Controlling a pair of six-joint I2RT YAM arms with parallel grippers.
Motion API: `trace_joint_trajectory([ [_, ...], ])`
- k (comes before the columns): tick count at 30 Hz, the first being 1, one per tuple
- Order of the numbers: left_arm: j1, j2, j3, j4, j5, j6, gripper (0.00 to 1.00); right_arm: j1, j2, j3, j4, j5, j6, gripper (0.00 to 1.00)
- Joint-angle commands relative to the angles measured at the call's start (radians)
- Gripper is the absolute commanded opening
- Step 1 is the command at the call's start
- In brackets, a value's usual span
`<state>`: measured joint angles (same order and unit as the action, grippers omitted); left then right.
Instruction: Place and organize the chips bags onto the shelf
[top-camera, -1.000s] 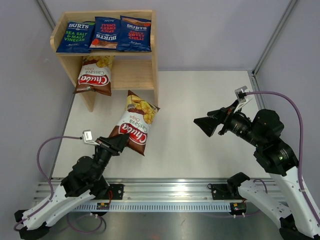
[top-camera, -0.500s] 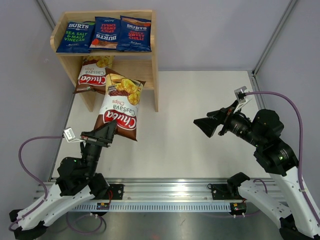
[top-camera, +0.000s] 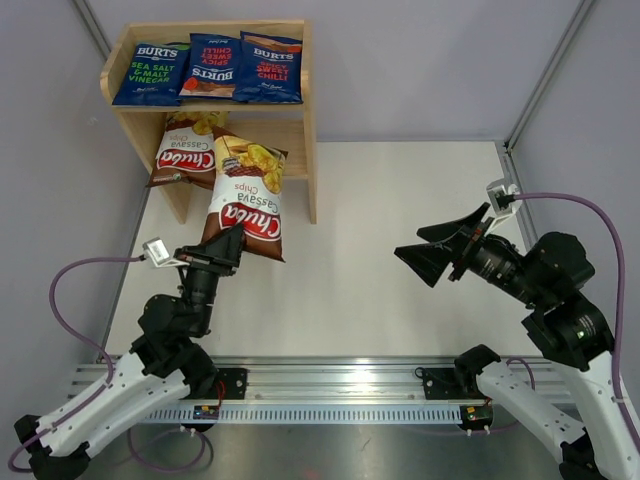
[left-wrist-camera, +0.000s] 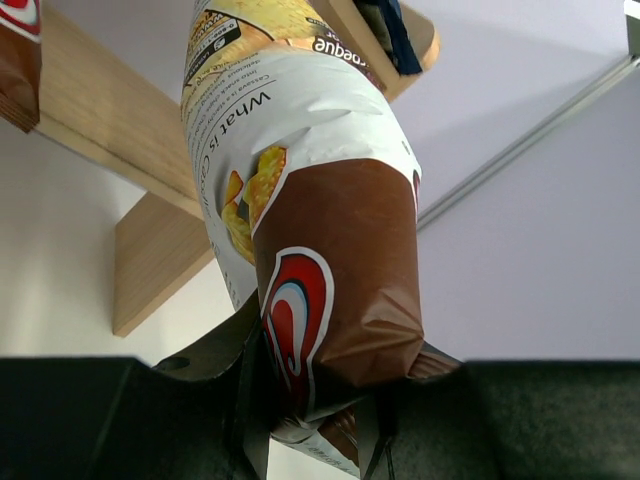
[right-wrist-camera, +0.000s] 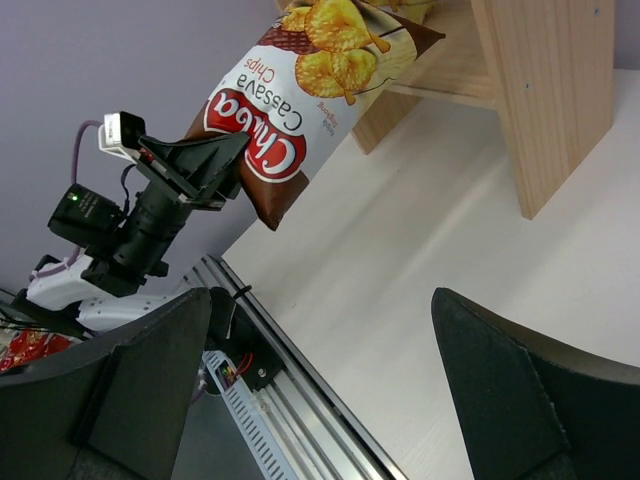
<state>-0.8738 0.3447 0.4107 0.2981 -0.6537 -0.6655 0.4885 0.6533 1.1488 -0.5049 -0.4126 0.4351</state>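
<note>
My left tool (top-camera: 228, 246) grips the glossy brown-and-white Chuba bag (top-camera: 247, 200); only the wrist view shows its back; right tool (top-camera: 408, 245) released.

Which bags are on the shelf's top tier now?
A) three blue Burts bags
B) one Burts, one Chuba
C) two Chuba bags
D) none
A: three blue Burts bags lie side by side on the top tier of the shelf; one Chuba bag sits below, the left gripper holds the second Chuba bag.
</note>
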Motion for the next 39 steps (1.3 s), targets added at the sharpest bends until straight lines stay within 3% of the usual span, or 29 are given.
trace_joint_trajectory([
  [1, 0.065, 0.014, 0.013, 0.17, 0.044, -0.071, 0.0, 0.002, -0.021, 0.054, 0.031, -0.028, 0.01, 0.99],
  [8, 0.37, 0.21, 0.02, 0.268, 0.389, -0.33, 0.0, 0.001, -0.037, 0.049, 0.045, -0.049, 0.025, 1.0],
  [15, 0.414, 0.37, 0.077, 0.34, 0.448, -0.325, 0.0, 0.002, -0.058, 0.051, 0.04, -0.06, 0.024, 0.99],
  [28, 0.542, 0.648, 0.155, 0.478, 0.494, -0.448, 0.02, 0.002, -0.073, 0.022, 0.048, -0.077, 0.019, 0.99],
  [39, 0.544, 0.856, 0.272, 0.523, 0.48, -0.488, 0.06, 0.001, -0.066, -0.014, 0.08, -0.092, 0.013, 0.99],
])
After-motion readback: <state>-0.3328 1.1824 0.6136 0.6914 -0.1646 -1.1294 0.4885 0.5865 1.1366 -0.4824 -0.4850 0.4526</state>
